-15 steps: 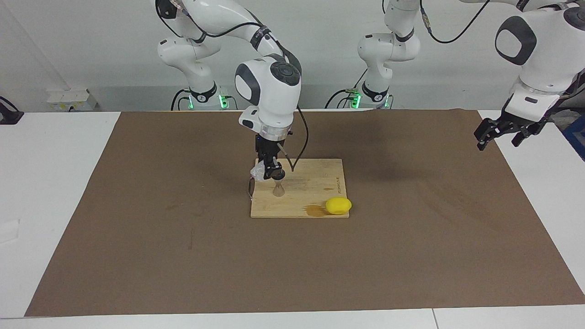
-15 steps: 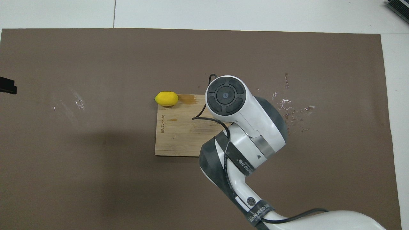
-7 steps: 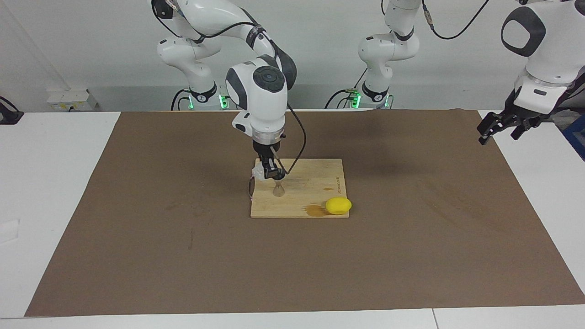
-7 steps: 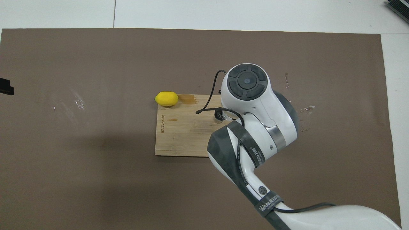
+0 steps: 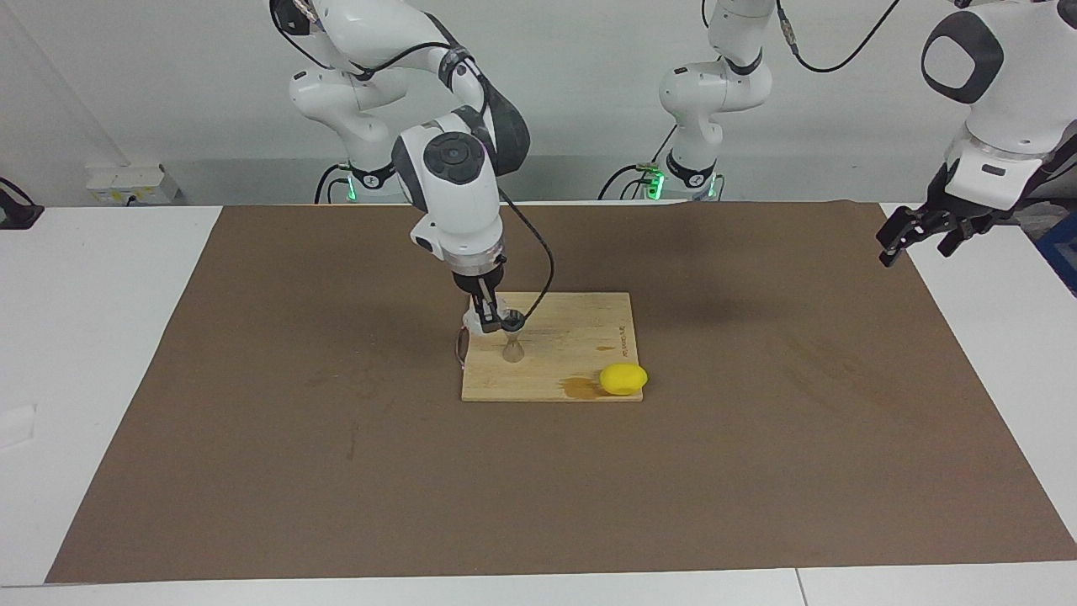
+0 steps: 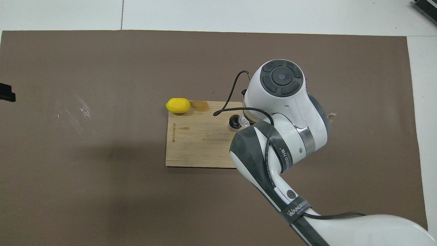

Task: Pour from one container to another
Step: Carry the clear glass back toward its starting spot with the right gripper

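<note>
My right gripper [image 5: 488, 318] clamps the tilted glass [image 5: 473, 319] over the jigger [image 5: 512, 347] on the board [image 5: 580, 345]. Only the facing view shows my left gripper [image 5: 919, 238], fingers apart, waiting.

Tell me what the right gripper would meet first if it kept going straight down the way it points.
Most likely the metal jigger: the right gripper, shut on the tilted glass cup, points down just above the jigger's mouth. The wooden cutting board lies beneath. How much gap remains above the jigger is hard to judge.
</note>
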You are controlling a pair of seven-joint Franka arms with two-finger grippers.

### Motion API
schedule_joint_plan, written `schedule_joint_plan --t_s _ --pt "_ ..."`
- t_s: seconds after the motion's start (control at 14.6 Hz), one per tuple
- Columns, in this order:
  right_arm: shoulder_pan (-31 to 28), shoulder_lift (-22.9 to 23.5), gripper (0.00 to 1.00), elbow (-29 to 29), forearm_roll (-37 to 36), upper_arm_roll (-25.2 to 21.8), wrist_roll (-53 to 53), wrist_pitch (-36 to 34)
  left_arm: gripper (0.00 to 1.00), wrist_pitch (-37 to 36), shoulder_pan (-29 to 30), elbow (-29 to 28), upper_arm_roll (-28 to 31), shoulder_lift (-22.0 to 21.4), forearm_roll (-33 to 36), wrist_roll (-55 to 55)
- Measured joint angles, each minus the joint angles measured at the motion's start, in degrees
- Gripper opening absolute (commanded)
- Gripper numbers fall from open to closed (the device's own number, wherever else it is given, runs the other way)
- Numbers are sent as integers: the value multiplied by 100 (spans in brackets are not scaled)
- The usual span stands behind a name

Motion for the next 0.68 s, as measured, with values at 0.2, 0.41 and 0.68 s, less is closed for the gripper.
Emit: schedule_joint_plan --t_s 0.2,0.41,0.68 --pt "-319 5 0 -41 706 -11 -361 0 100 -11 0 0 2 -3 -3 -101" --pt "-811 6 0 -172 1448 -24 -882 6 100 -28 0 0 3 -18 -6 -124" --pt "-1624 -57 0 -757 2574 -40 -1934 308 100 -37 0 0 18 -31 -8 -134"
